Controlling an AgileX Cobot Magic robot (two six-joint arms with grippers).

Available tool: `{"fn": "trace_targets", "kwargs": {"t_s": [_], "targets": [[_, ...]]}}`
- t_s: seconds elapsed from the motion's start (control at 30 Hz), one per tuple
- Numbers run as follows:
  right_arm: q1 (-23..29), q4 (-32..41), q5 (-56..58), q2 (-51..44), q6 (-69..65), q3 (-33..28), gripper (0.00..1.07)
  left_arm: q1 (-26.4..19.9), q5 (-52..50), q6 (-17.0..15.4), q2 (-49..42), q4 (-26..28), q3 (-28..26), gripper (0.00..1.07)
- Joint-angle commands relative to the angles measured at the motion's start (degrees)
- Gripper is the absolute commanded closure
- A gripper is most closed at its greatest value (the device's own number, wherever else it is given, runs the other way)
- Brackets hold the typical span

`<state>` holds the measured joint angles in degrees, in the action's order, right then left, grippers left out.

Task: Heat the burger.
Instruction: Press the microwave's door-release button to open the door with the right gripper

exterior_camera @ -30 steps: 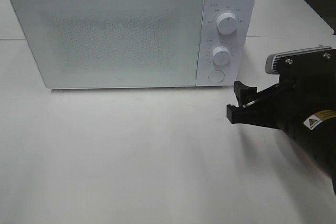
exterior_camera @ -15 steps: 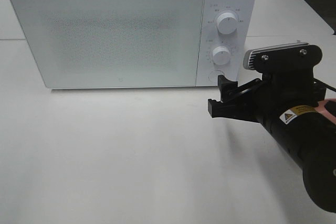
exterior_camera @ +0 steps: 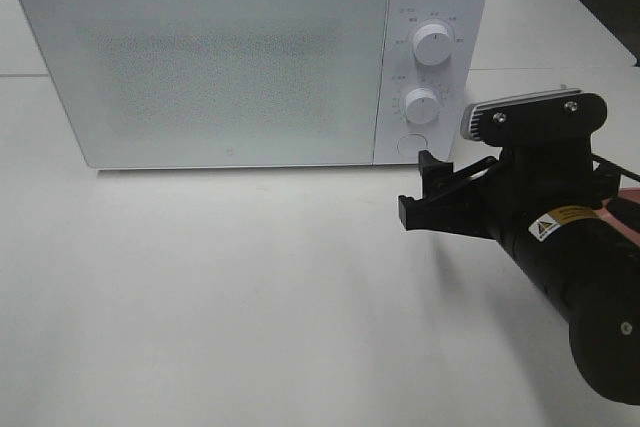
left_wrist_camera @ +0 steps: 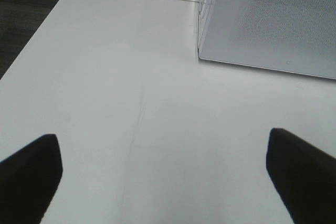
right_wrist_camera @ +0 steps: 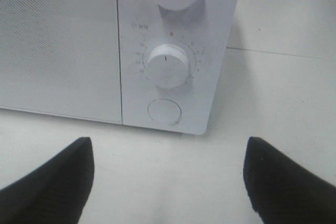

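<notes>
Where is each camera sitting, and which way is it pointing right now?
Exterior high: mounted high, looking down at the microwave on the white table; the right gripper and its arm show, jaws open.
Left wrist: on the left arm, low over the table, facing the microwave's door corner; the open left gripper shows as two dark fingertips.
Right wrist: on the right arm, facing the lower dial and round button; its fingertips show.
Shared: exterior high and right wrist both see that dial and button.

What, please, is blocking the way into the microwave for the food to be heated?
Its door is shut across the front. The right end effector, open, faces the round button below the lower knob, with nothing between them. No burger is in view.
</notes>
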<state>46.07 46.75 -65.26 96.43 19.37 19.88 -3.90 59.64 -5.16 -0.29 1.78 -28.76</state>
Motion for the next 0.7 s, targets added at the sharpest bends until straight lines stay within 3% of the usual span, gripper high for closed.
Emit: {"fn": "trace_targets", "kwargs": {"t_s": [0.03, 0.4, 0.47, 0.57, 0.7], "targets": [[-0.46, -0.63, -2.01, 2.06, -0.8, 0.69, 0.32, -0.23, -0.52, -0.06, -1.32, 0.29, 0.17, 0.09], [-0.46, -0.63, -2.46, 2.86, -8.08, 0.69, 0.33, -0.23, -0.52, -0.06, -1.32, 0.29, 0.17, 0.09], [-0.46, -0.46, -2.52, 2.86, -17.82, 0.69, 0.37, -0.23, -0.52, -0.06, -1.32, 0.29, 0.17, 0.09], [-0.46, -0.4, -2.52, 2.86, -20.45, 0.69, 0.39, -0.23, -0.52, -0.06, -1.32, 0.29, 0.17, 0.09], [-0.46, -0.4, -1.72, 2.86, -37.7, 0.69, 0.52, -0.23, -0.52, -0.06, -1.32, 0.29, 0.17, 0.09]]}}
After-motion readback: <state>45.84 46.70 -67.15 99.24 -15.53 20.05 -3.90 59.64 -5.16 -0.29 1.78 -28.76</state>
